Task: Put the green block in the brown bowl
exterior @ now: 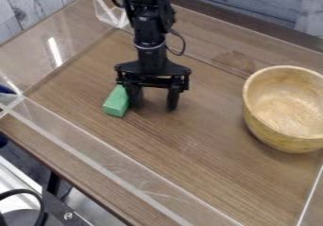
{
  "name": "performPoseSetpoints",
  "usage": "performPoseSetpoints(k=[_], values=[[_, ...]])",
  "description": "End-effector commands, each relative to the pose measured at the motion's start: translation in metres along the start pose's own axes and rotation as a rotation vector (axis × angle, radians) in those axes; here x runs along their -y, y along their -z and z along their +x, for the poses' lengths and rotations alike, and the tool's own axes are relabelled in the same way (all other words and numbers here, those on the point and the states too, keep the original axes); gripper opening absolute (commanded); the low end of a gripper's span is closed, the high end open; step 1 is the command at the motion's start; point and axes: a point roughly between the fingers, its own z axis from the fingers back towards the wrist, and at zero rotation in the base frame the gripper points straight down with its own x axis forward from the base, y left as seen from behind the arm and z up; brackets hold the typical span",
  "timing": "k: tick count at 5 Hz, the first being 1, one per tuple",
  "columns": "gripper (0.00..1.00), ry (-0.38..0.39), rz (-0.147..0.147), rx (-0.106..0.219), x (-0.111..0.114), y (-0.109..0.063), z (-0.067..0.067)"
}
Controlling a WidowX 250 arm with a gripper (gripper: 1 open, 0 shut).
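The green block [116, 101] lies on the wooden tabletop left of centre, showing as a short bright green piece. My gripper [151, 97] points straight down with its black fingers spread open. One finger [130, 95] stands right against the block's right side, so the block is outside the jaws and nothing is between the fingers. The brown bowl [280, 133] sits empty at the right side of the table, well apart from the gripper.
Clear acrylic walls [76, 140] fence the wooden table on all sides. A clear plastic bracket [111, 12] stands at the back left corner. Open tabletop [209, 102] lies between the gripper and the bowl.
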Motion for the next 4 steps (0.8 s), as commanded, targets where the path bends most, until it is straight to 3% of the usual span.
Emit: performPoseSetpoints(k=[1, 2, 4], values=[[1.0, 0.032, -0.008, 0.088, 0.0169, -0.0211, 0.0097], [1.0, 0.037, 0.006, 0.099, 0.0221, -0.0203, 0.0079], [1.0, 0.0, 0.008, 0.094, 0.0149, -0.0169, 0.0014]])
